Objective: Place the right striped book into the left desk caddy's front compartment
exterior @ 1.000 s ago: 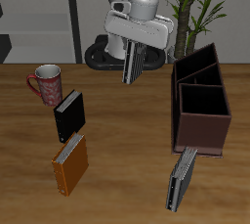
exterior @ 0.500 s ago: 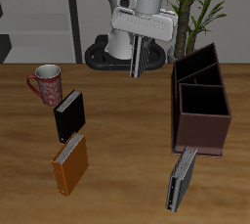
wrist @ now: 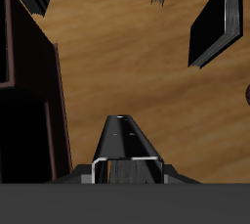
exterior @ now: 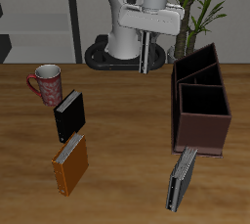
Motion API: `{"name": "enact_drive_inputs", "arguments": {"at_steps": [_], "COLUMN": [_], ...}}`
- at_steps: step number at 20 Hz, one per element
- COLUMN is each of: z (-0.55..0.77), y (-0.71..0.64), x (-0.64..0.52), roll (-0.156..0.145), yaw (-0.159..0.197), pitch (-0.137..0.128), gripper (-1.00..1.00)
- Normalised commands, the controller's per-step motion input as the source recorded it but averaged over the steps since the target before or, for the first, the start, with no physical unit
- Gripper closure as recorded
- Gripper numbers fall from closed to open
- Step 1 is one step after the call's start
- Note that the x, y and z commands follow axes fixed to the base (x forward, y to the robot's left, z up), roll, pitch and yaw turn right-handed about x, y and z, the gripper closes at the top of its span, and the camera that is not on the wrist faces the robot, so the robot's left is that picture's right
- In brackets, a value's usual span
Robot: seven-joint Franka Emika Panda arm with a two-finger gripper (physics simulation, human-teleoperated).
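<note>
One red mug [exterior: 45, 81], one black book [exterior: 69, 114], one orange-brown book [exterior: 70, 163], one thin dark grey book [exterior: 179, 178] and one dark brown left desk caddy [exterior: 200, 108] with three open compartments stand on the wooden table [exterior: 127, 140]. The right striped book [exterior: 145, 52] hangs upright in the upper middle of the exterior frame, above the table and apart from the caddy, seen edge-on as a narrow strip of black and white. The gripper [exterior: 146, 32] is clamped on its top edge, fingers closed narrowly around it; in the wrist view the book [wrist: 124, 150] juts out dark and glossy.
</note>
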Motion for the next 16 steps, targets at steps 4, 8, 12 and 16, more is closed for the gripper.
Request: {"name": "enact_drive_inputs", "arguments": {"at_steps": [4,8,12,16], "z": [0.03,0.03,0.06,0.06], "y": [0.19,0.24,0.22,0.21], "x": [0.05,0.16,0.14,0.09], "roll": [0.044,0.031,0.025,0.023], "yaw": [0.024,0.026,0.005,0.003], "pitch": [-0.004,0.008,0.006,-0.001], "gripper": [1.00,1.00,1.00,1.00]}}
